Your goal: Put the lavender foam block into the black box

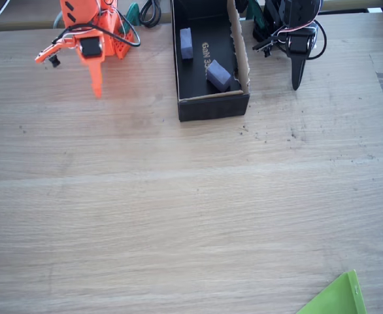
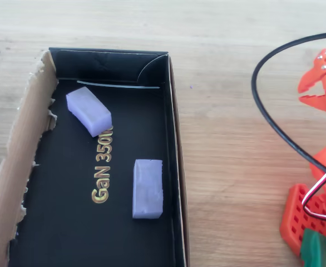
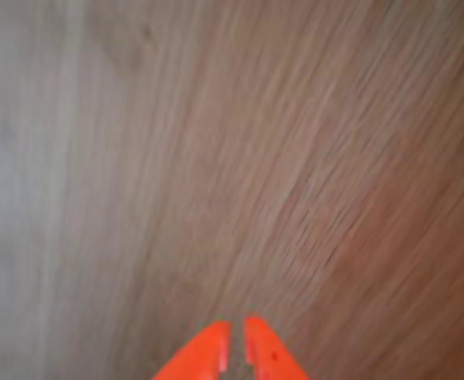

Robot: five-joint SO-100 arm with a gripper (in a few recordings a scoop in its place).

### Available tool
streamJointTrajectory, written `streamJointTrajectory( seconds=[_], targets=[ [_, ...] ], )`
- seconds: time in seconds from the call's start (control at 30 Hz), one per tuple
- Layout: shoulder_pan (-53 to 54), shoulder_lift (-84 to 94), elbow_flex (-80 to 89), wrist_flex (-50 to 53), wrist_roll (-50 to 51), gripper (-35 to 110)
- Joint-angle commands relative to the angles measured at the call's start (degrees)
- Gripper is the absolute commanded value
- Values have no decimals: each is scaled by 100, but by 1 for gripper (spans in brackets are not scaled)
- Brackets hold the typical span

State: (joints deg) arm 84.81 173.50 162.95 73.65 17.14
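wooden table (image 1: 178,209) | lavender foam block (image 2: 148,188) inside black box (image 2: 174,139); gripper (image 3: 237,348) closed

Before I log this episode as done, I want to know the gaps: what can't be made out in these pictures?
- Black box: its near end is cut by the overhead view's bottom edge, its far end by the fixed view's top edge.
- Gold lettering: one foam block covers its end.
- Pincer: the wrist view is blurred, tips nearly together, nothing between.

Lavender foam block (image 2: 148,188) flat on black box (image 2: 174,167) floor, beside right wall.
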Motion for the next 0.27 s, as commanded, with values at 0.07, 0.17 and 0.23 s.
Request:
streamJointTrajectory(
  seconds=[0.07, 0.17, 0.23],
  targets=[
    [35, 62, 53, 132, -176, 0],
    [-18, 62, 53, 132, -299, 0],
    [-88, 62, 53, 132, -378, 0]
  ],
)
